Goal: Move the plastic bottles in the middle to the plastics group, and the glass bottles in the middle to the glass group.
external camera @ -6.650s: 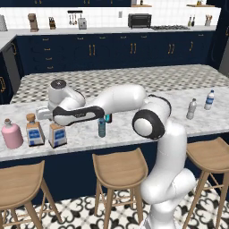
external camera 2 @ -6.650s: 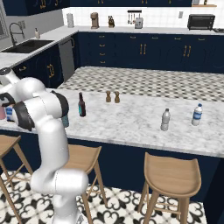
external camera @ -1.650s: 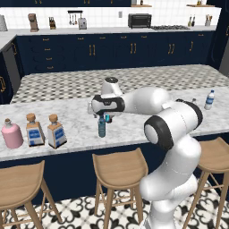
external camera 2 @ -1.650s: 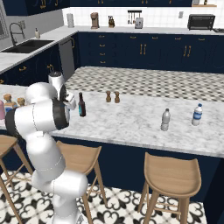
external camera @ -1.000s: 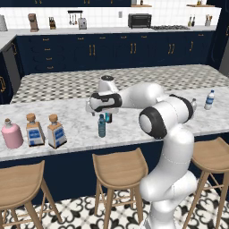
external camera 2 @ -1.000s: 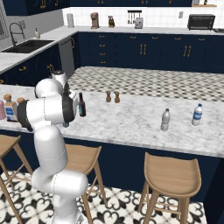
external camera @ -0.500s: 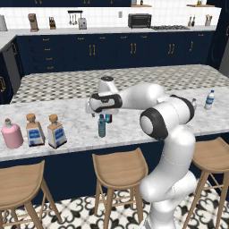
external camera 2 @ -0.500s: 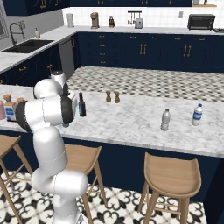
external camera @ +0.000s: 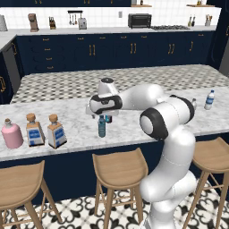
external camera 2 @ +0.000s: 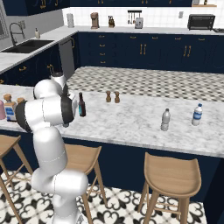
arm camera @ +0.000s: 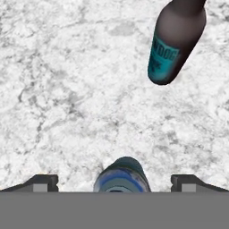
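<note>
Salt & pepper shakers on marble counter, w/ stools.

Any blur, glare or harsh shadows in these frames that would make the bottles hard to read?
Left base view: flat, even light, no glare; the small teal bottle is sharp. Right base view: equally even; the dark bottle reads clearly. Hand view: the dark bottle's label print is soft but partly legible, and the marble counter looks slightly smeared.

Glossy dark glass bottle stands on polished grey-veined marble counter.

Teal bottle upright beside dark bottle.
</note>
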Robot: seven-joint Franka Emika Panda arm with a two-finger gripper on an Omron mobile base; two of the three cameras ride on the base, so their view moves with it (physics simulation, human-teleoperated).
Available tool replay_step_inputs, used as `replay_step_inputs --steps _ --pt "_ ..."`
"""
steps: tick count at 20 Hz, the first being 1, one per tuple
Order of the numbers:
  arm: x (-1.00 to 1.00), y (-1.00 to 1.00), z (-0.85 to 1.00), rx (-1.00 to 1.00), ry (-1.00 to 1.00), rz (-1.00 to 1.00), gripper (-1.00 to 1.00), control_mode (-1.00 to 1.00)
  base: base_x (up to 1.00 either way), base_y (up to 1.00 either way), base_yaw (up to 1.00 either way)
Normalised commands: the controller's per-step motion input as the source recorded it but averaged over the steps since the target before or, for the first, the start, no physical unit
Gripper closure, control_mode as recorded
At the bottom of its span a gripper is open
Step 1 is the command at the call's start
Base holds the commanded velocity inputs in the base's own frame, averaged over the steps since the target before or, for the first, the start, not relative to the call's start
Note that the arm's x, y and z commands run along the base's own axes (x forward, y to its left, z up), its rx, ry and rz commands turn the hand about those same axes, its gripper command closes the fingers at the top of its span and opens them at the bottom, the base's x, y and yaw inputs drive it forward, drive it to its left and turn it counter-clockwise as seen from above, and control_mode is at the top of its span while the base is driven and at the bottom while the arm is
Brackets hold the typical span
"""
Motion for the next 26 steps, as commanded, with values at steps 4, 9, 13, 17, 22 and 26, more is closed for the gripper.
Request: replay_step_inputs --steps 4,9,13,17,22,26 --pt "0.0 0.0 -0.04 0.0 0.0 0.0 1.0 -1.0 0.0 0.0 0.0" --pt "0.0 0.0 0.0 0.0 0.0 0.0 1.0 -1.0 0.0 0.0 0.0" --pt "0.0 -0.18 0.06 0.0 0.0 0.0 1.0 -1.0 0.0 0.0 0.0" --pt "-0.24 -0.5 0.4 0.0 0.0 0.0 1.0 -1.0 0.0 0.0 0.0" --pt "-0.58 -0.73 0.41 0.0 0.0 0.0 1.0 -1.0 0.0 0.0 0.0" --pt "-0.7 -0.87 0.42 0.0 0.02 0.0 1.0 -1.0 0.0 0.0 0.0"
